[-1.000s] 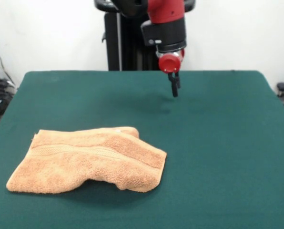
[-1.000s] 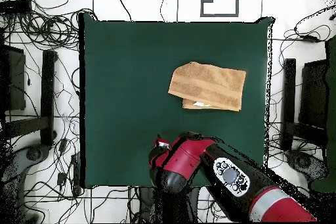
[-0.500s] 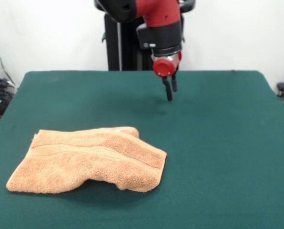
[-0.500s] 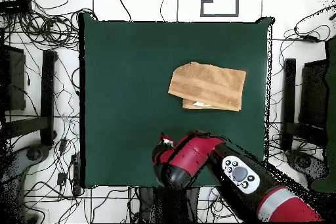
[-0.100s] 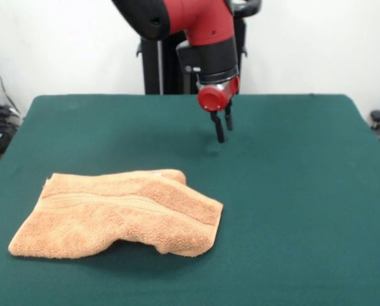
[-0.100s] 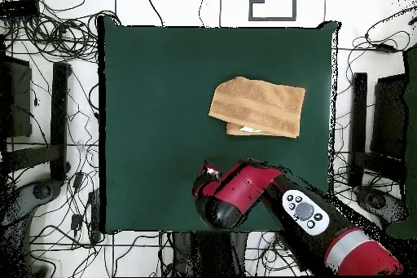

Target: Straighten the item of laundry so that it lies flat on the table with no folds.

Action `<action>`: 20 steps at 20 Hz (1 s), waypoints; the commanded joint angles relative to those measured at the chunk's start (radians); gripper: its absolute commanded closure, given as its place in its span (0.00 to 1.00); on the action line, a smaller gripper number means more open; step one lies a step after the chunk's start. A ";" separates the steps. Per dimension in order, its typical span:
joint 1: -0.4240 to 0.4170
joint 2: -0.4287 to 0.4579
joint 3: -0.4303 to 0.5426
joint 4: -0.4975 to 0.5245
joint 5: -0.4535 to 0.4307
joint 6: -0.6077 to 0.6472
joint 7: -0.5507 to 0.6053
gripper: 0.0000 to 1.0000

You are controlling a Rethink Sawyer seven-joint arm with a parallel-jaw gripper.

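Orange-tan towel (image 5: 116, 213), folded double on the green counter (image 5: 292, 191) toward its front-view left; jaws (image 5: 220, 126) fully open, empty, well apart above bare felt; step judged: approach, next needing descent onto a folded edge to grip.

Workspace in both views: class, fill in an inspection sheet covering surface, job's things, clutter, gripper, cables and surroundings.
Surface: dark green table, covered in cloth.
Job's things: orange-tan towel lies folded over itself, one edge lifted, not flat.
Clutter: nothing seen on the table besides the towel.
Gripper: gripper hangs over the far part of the table, apart from the towel, holding nothing; fingers fully open.
Cables: many tangled cables on the floor round the table.
Surroundings: white wall behind; dark stands beside the table.
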 commanded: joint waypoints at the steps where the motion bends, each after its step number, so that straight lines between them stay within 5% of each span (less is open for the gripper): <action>1: 0.021 0.056 0.019 -0.107 0.023 0.118 -0.079 0.00; 20: -0.025 0.122 0.072 -0.195 0.041 0.168 -0.212 0.00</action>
